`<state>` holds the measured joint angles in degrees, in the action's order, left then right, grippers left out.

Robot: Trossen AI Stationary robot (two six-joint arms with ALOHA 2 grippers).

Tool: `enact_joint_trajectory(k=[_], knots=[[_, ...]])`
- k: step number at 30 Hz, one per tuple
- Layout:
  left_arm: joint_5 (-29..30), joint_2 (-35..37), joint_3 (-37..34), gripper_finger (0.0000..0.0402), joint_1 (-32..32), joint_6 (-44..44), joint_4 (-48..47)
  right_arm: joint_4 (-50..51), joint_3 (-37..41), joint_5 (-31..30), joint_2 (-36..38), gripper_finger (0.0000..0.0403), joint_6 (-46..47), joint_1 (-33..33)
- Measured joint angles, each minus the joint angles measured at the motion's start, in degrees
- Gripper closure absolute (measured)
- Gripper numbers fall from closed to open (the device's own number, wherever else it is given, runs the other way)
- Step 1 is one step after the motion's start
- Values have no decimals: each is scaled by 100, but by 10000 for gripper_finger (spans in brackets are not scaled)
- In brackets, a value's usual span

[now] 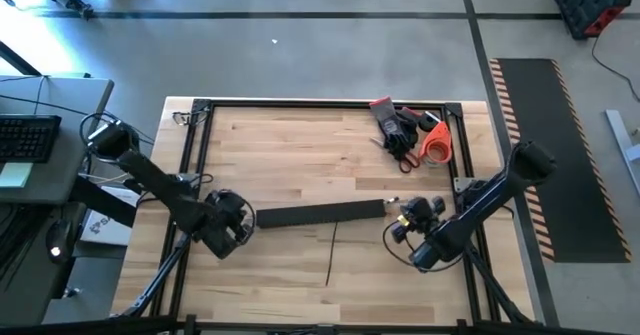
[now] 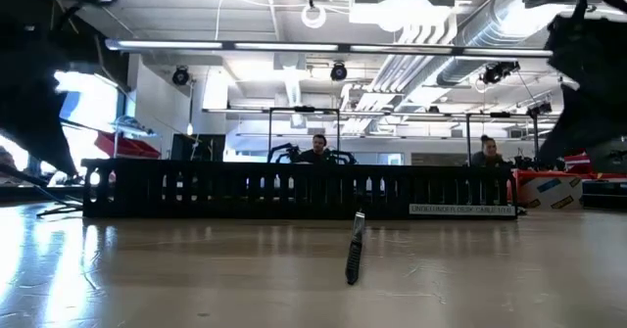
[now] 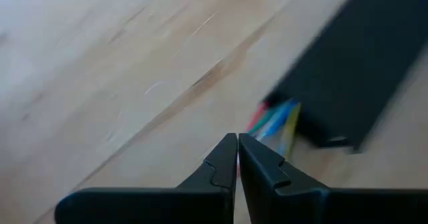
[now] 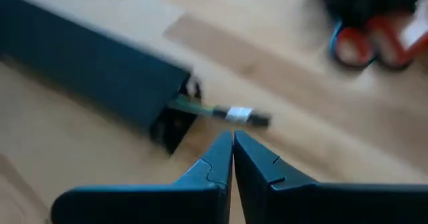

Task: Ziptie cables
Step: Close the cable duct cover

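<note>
Inside the black rail (image 1: 318, 214) most of the cables (image 3: 274, 118) stay hidden; only coloured ends poke out near my left gripper (image 3: 237, 144), fingers pressed together and empty. My right gripper (image 4: 232, 140), likewise closed, hovers by the rail's other end above the wooden table (image 1: 290, 145).

rail (image 1: 320, 214) mid-table (image 1: 280, 135); cables (image 3: 274, 117) inside rail
</note>
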<state>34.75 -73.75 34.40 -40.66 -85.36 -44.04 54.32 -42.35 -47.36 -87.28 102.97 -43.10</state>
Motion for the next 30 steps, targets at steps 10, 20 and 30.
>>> enact_joint_trajectory(k=[10,20,30], knots=[[396,-1051,-107,402,295,55,863,-1407,15,252,-972,403,-507,272],[678,-1212,-127,401,1119,1507,1741,-2210,-38,764,-1172,403,-2112,741],[601,-359,-89,401,824,628,-71,-603,-161,651,-645,403,-1096,411]])
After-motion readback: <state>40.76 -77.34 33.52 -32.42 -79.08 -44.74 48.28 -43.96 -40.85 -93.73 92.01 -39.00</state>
